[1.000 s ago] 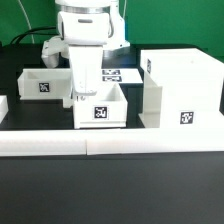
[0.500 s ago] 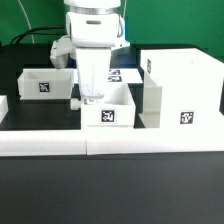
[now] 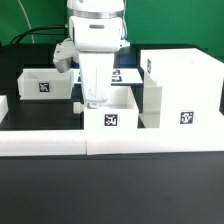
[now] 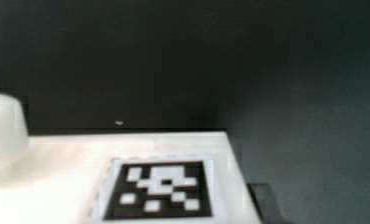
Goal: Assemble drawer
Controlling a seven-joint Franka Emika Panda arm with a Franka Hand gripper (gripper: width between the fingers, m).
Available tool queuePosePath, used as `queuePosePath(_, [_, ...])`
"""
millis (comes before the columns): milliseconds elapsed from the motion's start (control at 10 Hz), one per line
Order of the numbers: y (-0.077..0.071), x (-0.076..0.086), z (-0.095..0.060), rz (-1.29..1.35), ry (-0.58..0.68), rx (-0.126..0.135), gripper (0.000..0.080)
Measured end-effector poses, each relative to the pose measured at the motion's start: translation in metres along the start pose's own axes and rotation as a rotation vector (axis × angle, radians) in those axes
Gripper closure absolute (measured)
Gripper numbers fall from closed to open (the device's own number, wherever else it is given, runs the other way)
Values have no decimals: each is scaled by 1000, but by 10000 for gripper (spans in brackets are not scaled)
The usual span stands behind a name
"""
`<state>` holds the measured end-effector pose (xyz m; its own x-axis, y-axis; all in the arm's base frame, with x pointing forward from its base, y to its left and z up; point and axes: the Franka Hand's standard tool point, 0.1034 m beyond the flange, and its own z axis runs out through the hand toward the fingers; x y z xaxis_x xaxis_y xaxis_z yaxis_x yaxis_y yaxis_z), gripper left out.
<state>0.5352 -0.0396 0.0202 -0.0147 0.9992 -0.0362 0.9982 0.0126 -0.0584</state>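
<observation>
The tall white drawer housing stands at the exterior view's right, with a tag on its front. One white tray with a tag on its near wall sits just left of the housing. My gripper reaches down from above into the tray's left part, fingers closed on its wall. A second tagged tray lies further left and back. The wrist view shows a tagged white tray surface close under the camera and one white fingertip beside it.
Long low white border strips run along the front of the black table. The marker board lies behind the arm. Another white strip end shows at the left edge.
The gripper and the tray in it have moved together toward the exterior view's right and a little nearer, closing the gap to the housing. The other tray and the housing have not moved.
</observation>
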Motion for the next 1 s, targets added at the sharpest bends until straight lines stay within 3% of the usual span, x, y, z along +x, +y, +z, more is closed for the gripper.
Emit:
queuePosePath(400, [1, -1, 1, 2, 0, -21, 757])
queuePosePath(600, [3, 2, 3, 13, 3, -56, 757])
queuePosePath(700, [2, 7, 4, 23, 6, -49, 757])
queuePosePath(900, [4, 8, 4, 37, 8, -74, 757])
queuePosePath(1000, [3, 7, 5, 38, 8, -72, 757])
